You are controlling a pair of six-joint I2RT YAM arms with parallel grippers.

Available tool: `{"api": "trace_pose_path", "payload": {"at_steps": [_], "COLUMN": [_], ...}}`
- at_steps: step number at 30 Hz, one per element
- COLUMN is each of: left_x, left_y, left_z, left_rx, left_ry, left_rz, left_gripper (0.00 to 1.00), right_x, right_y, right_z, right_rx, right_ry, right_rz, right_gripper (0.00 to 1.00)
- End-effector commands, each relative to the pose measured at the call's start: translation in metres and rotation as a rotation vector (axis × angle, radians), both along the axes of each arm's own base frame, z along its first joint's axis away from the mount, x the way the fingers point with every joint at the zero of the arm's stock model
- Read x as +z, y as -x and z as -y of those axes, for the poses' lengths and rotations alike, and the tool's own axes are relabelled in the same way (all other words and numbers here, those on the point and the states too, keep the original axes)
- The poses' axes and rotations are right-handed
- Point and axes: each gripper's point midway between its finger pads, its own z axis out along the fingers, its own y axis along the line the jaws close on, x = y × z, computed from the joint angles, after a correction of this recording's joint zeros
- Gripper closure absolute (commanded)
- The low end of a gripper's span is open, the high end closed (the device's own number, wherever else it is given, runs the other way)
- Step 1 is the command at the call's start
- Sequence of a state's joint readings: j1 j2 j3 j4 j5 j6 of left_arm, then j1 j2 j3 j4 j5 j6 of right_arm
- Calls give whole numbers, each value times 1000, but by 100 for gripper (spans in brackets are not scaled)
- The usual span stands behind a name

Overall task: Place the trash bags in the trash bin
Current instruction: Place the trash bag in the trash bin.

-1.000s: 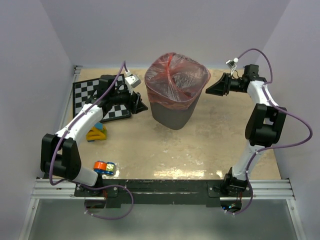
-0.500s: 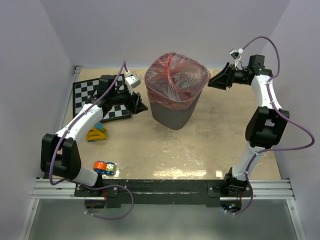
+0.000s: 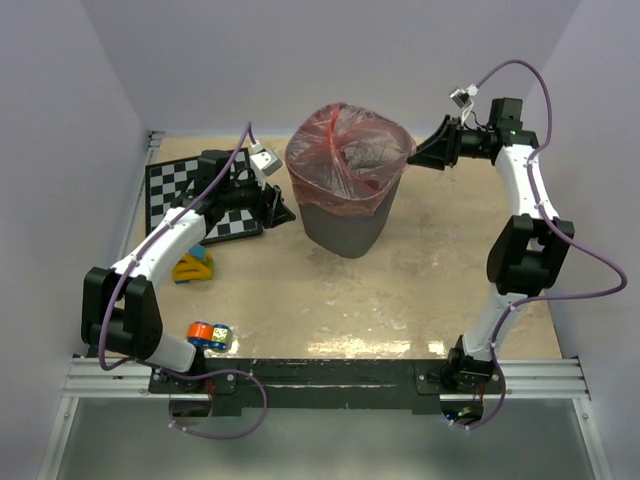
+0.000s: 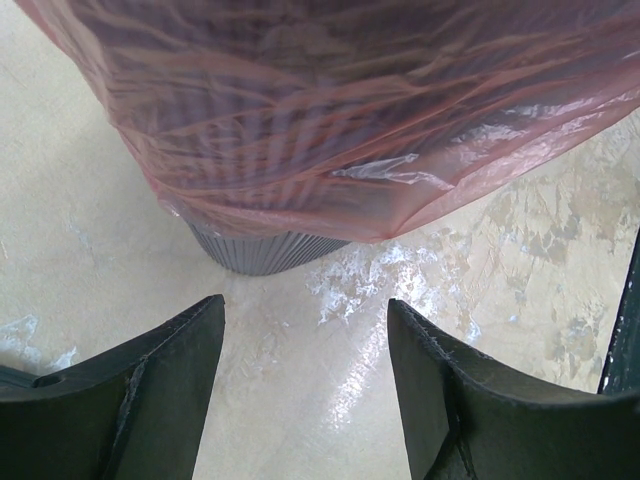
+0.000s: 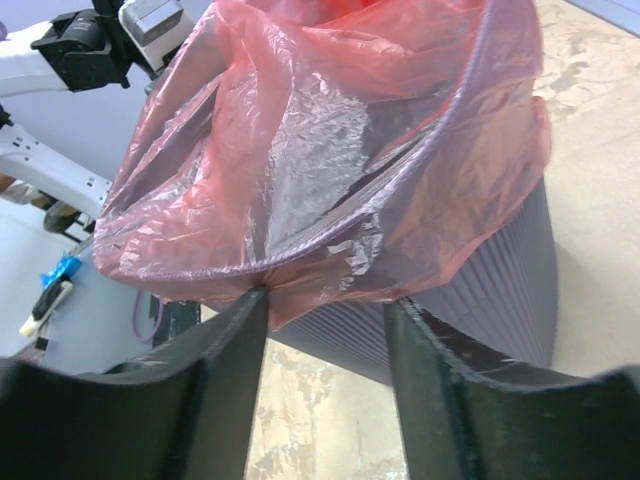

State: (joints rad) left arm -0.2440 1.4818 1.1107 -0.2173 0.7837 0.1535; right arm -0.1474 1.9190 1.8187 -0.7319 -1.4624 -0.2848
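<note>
The dark grey trash bin [image 3: 345, 228] stands at the table's far middle. The red-orange trash bag [image 3: 345, 160] lines it, its film folded over the rim. My right gripper [image 3: 415, 157] is open at the bin's right rim, its fingertips touching the bag's hanging edge [image 5: 330, 275]. My left gripper [image 3: 283, 208] is open and empty, low beside the bin's left side, a little apart from it. The left wrist view shows the bag's skirt [image 4: 340, 120] over the bin's wall [image 4: 265, 252] ahead of the fingers.
A checkerboard mat [image 3: 195, 195] lies at the far left under the left arm. A yellow and blue toy [image 3: 193, 266] sits near it. A small orange and blue object [image 3: 208, 335] lies near the left base. Grey walls close in the table.
My right gripper has risen and moved left to the bin's right rim, reaching the bag's edge. The bag's rim has shifted slightly left. The left arm has not moved.
</note>
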Motion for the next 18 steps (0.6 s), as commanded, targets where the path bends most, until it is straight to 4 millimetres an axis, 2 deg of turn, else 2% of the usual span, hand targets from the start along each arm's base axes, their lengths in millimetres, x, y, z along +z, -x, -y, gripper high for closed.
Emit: {"api": "trace_pose_path", "payload": {"at_steps": [1,3,5,6,7,9,12,15,18], "left_x": [14,15,14,14,14,14,14,15,17], "left_y": [-6,-5,-4,-4,-4,-5,-9,-12,-14], "left_z": [1,0,0,0,0,-1,-4,-7,-6], "left_rx": [-9,-7,-5,-3,-2,4,25,52,63], "left_ry": [7,5,4,4,3,0,-14,-22,-5], "left_rz": [69,74,75,73,75,78,89,106,116], "left_gripper": [30,30,30,30,30,30,30,30,30], "right_x": [42,47,51,52,54,52,29,-13,-48], "right_y": [21,22,21,22,24,25,28,26,27], "right_z": [-19,-19,-19,-19,-17,-14,-9,-3,1], "right_rx": [128,130,131,130,126,116,94,-25,-86], "right_ry": [-90,-89,-87,-86,-85,-85,-100,-57,16], "right_rz": [69,73,80,85,88,82,-27,-176,-201], "right_gripper": [51,60,77,95,100,100,100,100,100]}}
